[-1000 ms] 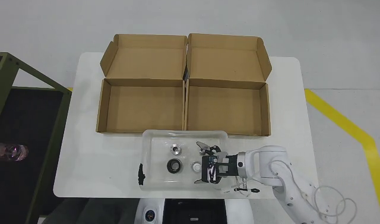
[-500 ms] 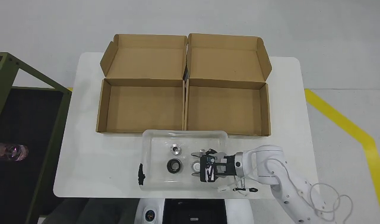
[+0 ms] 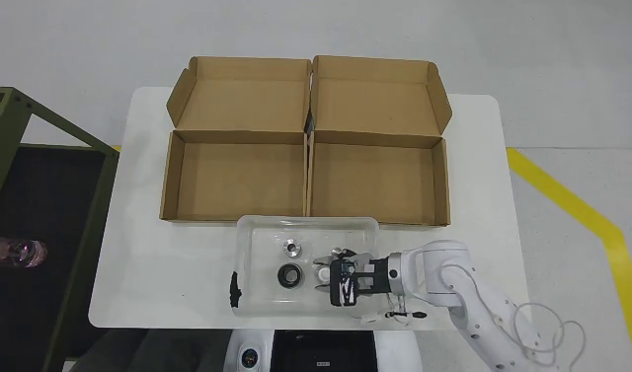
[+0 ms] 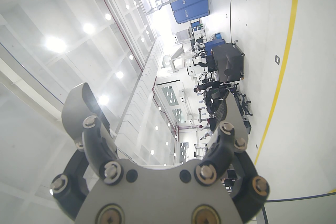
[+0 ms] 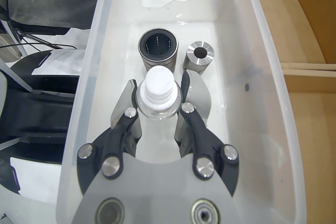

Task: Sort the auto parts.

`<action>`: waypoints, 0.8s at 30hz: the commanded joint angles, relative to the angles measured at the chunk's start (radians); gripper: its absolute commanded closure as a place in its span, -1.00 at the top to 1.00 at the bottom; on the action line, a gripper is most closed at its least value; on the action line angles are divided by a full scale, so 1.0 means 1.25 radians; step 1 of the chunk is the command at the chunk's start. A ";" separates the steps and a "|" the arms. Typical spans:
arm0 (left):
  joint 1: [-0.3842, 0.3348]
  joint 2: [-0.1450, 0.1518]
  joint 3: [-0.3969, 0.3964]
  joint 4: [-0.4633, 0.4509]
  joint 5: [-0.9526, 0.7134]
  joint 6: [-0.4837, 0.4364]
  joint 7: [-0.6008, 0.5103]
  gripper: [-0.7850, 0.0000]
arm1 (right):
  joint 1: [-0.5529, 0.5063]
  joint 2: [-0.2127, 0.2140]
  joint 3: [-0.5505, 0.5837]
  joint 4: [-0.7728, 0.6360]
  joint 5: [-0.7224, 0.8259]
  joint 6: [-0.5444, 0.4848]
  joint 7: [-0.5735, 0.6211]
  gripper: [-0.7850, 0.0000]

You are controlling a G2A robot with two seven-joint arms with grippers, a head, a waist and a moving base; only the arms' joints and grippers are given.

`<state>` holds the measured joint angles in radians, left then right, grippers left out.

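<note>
You lose the lower part of the white plug (image 5: 159, 76) and its clear collar behind the right gripper (image 5: 158, 86), whose pads (image 5: 185, 83) clamp it, so how it meets the floor of the tub (image 5: 265, 36) is hidden. The tub's near end and the cardboard box (image 5: 296, 12) beside it run past the wrist view's edge. A dark speck (image 5: 246, 87) on the tub's side wall is too small to identify.
</note>
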<state>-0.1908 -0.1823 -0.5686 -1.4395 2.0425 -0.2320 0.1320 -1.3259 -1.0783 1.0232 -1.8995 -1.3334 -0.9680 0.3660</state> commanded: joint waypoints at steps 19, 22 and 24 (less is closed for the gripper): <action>0.000 0.000 0.000 0.000 0.000 0.000 0.000 1.00 | 0.003 0.017 0.036 -0.062 -0.018 -0.035 -0.123 -1.00; 0.000 0.000 0.000 0.000 0.000 0.000 0.000 1.00 | 0.009 0.024 0.052 -0.066 -0.015 -0.035 -0.144 -1.00; 0.000 0.000 0.000 0.000 0.000 0.000 0.000 1.00 | 0.014 0.030 0.065 -0.065 -0.009 -0.035 -0.159 -1.00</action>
<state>-0.1908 -0.1823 -0.5686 -1.4395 2.0425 -0.2320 0.1320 -1.3118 -1.0445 1.0956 -1.9821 -1.3484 -1.0124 0.1765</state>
